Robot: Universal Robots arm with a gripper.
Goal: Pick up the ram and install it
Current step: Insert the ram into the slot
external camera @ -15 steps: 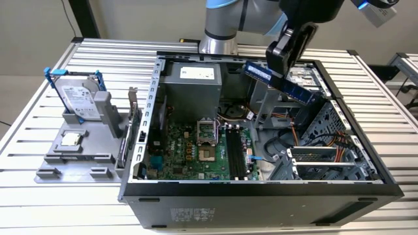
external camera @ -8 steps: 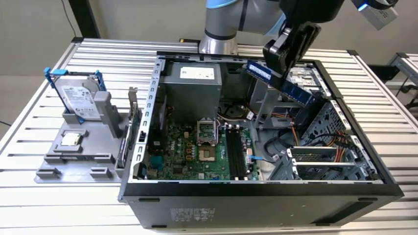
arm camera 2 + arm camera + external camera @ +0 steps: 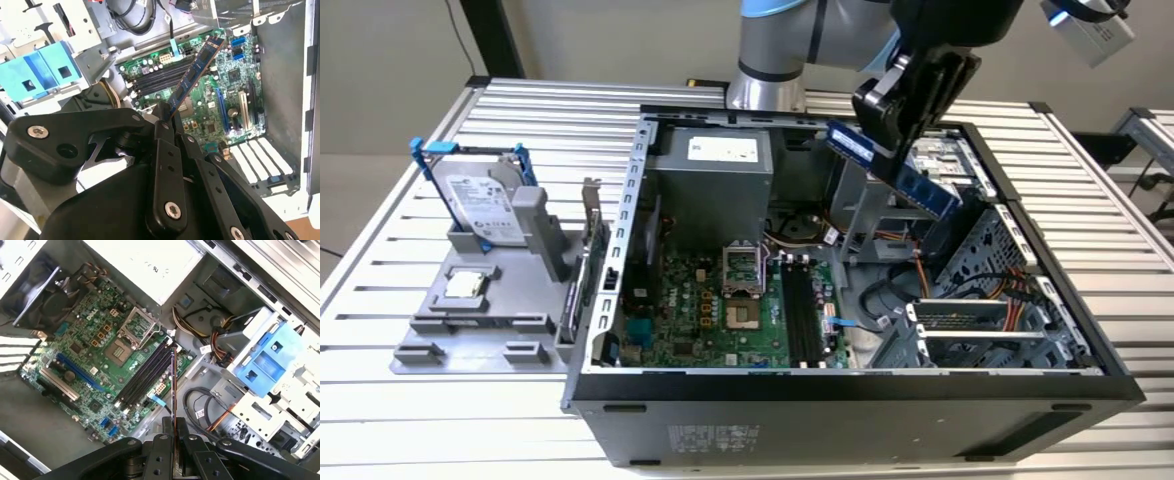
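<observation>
The pincer (image 3: 902,112) is clamped on the ram (image 3: 891,167), which it holds in the air above the open case (image 3: 854,385), over the drive cage (image 3: 994,250) near the case's back corner on the exterior view's right. In the exterior view the ram slopes down toward that right side, its middle covered by the black fingers (image 3: 881,105); the chips on its face are hard to make out. In the first wrist view the ram is seen nearly edge-on, a thin strip rising out of the pincer (image 3: 167,122) (image 3: 173,426), so its label cannot be made out.

The arm (image 3: 781,50) comes down from the top edge of the exterior view, where its upper part is cut off, and the wrist leans over the case from the back. A grey camera block (image 3: 1091,25) beside it is also cut by the picture's edge.

The motherboard (image 3: 714,305) lies flat on the case floor, with the black slots (image 3: 801,315) beside the socket (image 3: 740,270); the ram is well apart from them, not seated. In the first wrist view the slots (image 3: 145,372) lie below the ram's (image 3: 173,385) free end.

The case stands on a slatted metal worktop (image 3: 400,250). Toward the worktop's edge at the exterior view's left sits a grey fixture (image 3: 480,310) holding an upright hard drive (image 3: 480,205)
</observation>
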